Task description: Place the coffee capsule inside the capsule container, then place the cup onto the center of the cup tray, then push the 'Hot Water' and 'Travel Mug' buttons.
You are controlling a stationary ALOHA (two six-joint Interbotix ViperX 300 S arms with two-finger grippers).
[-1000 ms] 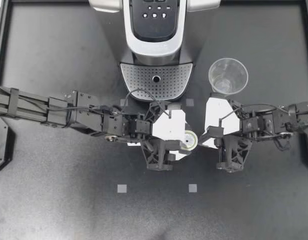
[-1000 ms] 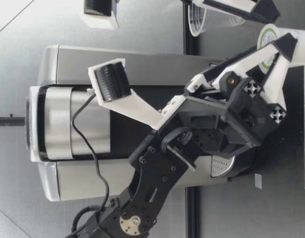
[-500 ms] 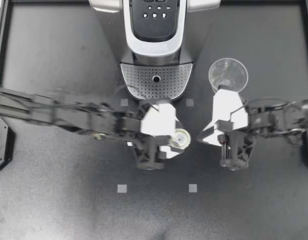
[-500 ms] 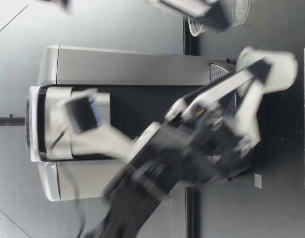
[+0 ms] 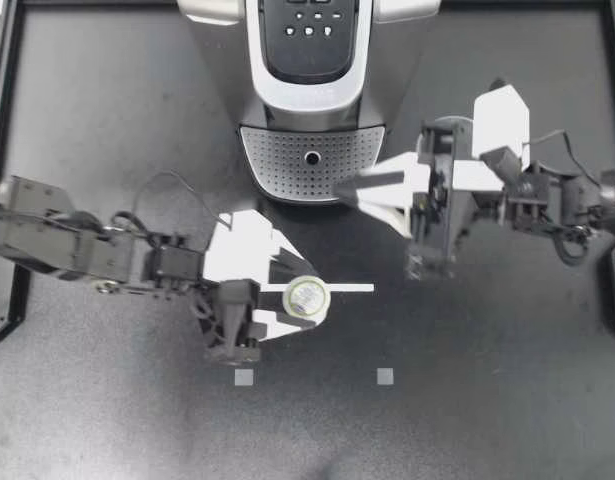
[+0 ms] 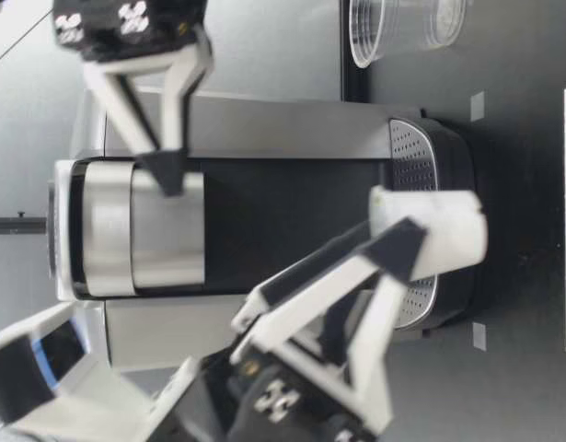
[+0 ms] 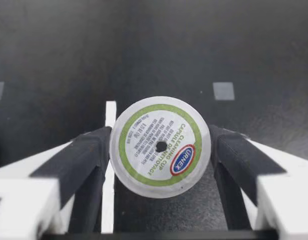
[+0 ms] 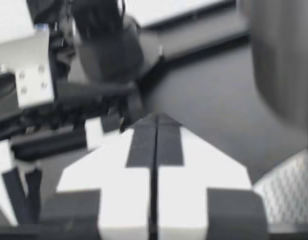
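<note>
One coffee capsule [image 5: 307, 296], clamped on two sides by my left gripper [image 5: 298, 298], is nearer the bench's front edge. My right gripper [image 5: 339, 187] (fingers pressed together, empty) points at the one coffee machine [image 5: 309, 60] at the back edge, with one cup [image 6: 402, 32] beside it.

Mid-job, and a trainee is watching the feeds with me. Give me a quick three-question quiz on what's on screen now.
1. True or false: my left claw is shut on the coffee capsule.
2. Where is the cup? A: on the cup tray. B: upright beside the coffee machine. C: inside the capsule container.
3. Fill in: the fingers of my right claw are ___, holding nothing.

Key: 1 true; 2 B; 3 shut.
</note>
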